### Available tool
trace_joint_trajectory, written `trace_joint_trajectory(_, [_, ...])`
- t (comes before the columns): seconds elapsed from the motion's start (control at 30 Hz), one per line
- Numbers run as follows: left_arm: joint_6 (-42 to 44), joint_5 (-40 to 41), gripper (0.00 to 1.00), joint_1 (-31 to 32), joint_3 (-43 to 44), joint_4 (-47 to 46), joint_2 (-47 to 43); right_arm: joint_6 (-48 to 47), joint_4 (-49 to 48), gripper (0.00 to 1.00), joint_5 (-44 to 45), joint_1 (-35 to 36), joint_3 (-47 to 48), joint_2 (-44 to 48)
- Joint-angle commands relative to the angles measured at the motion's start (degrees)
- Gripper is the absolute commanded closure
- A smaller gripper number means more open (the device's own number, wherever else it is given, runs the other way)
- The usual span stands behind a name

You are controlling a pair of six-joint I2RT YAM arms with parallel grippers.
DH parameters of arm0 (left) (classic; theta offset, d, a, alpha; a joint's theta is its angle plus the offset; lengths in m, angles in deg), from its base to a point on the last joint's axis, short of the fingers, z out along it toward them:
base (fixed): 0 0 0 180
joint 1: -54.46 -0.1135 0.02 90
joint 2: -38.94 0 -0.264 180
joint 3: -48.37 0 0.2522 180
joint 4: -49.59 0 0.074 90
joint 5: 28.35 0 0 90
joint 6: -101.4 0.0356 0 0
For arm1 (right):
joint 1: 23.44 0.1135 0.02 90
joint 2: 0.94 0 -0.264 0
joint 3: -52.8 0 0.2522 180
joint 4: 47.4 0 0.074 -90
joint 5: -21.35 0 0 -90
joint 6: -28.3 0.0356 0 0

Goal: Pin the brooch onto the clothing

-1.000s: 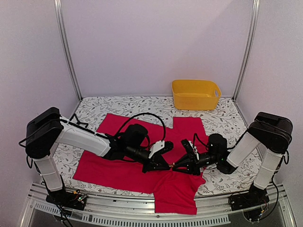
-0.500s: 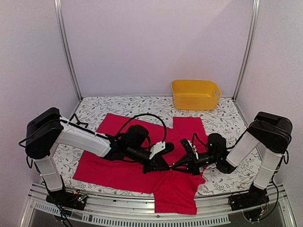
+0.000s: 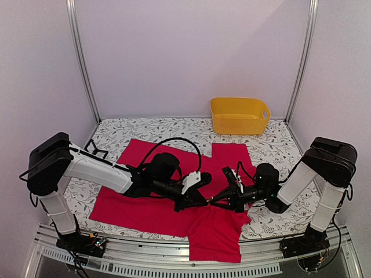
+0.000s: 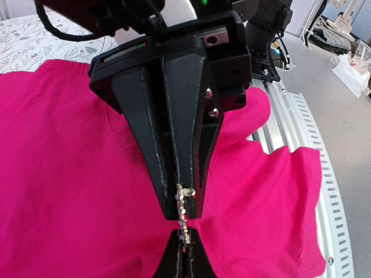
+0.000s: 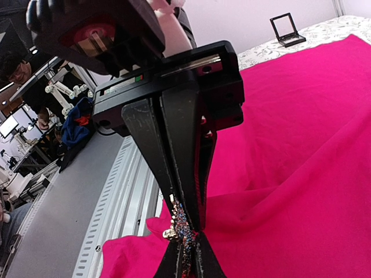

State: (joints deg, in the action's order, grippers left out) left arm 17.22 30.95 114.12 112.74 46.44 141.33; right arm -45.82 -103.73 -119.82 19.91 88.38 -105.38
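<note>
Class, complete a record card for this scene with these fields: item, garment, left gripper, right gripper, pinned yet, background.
item: brooch, small and silvery, between the two gripper tips
garment: T-shirt, red-pink, spread on the floral tablecloth
left gripper: shut on the brooch
right gripper: appears shut on the brooch, tip to tip with the left
pinned yet: cannot tell
background: yellow bin, at the back, right of centre

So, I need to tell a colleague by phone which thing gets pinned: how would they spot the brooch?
Find the large red-pink fabric T-shirt spread on the floral tablecloth; over its near part the black left gripper and right gripper meet tip to tip. Pinched there is the tiny silvery-grey flower-like brooch, the only glittering metal bit against plain cloth and matte black plastic.
</note>
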Motion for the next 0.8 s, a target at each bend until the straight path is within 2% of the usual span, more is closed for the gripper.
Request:
trace_joint_trajectory(0.0, [1.1, -2.3, 1.0, 1.9, -1.6, 0.1, -2.5, 3.6, -4.5, 0.93, 3.9, -2.3, -1.3, -1.3])
trace_joint_trajectory(0.57, [1.2, -2.1, 1.0, 1.8, -1.9, -0.1, -2.9, 3.7, -5.0, 0.91, 3.4, -2.4, -2.9, 0.1])
trace_joint_trajectory(0.77, [0.9, -1.9, 1.0, 1.7, -2.1, -0.1, -2.9, 2.5, -4.5, 0.88, 2.1, -2.4, -3.1, 0.8])
